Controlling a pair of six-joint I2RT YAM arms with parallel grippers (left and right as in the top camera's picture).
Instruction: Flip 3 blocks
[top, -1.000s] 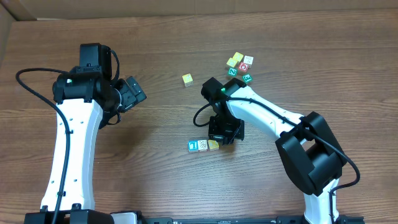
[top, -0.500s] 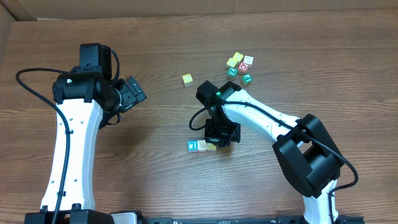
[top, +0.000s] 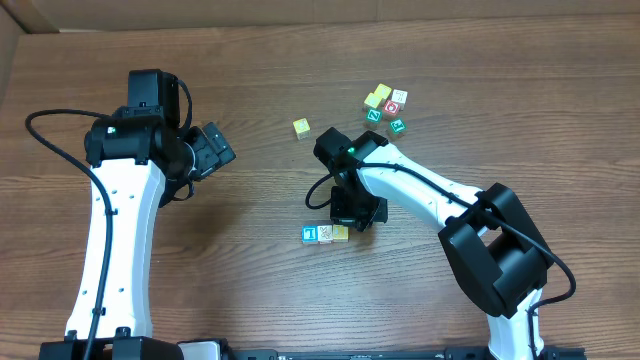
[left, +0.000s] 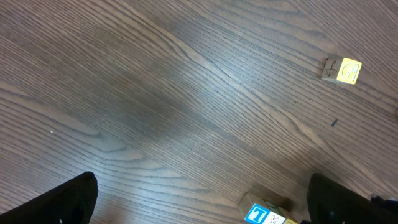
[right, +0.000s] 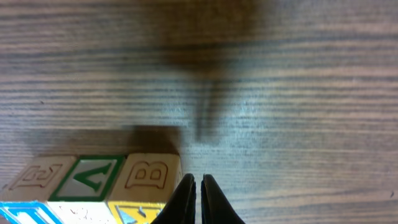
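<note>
Right gripper (right: 198, 198) clenched empty, tips just beside pale yellow wooden cube (right: 151, 176): probably pushing the block row together and straight.

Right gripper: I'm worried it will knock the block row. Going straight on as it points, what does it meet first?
Probably bare table, right beside the pale yellow block; the right gripper, shut, seems to miss it narrowly, though depth is unclear.
</note>
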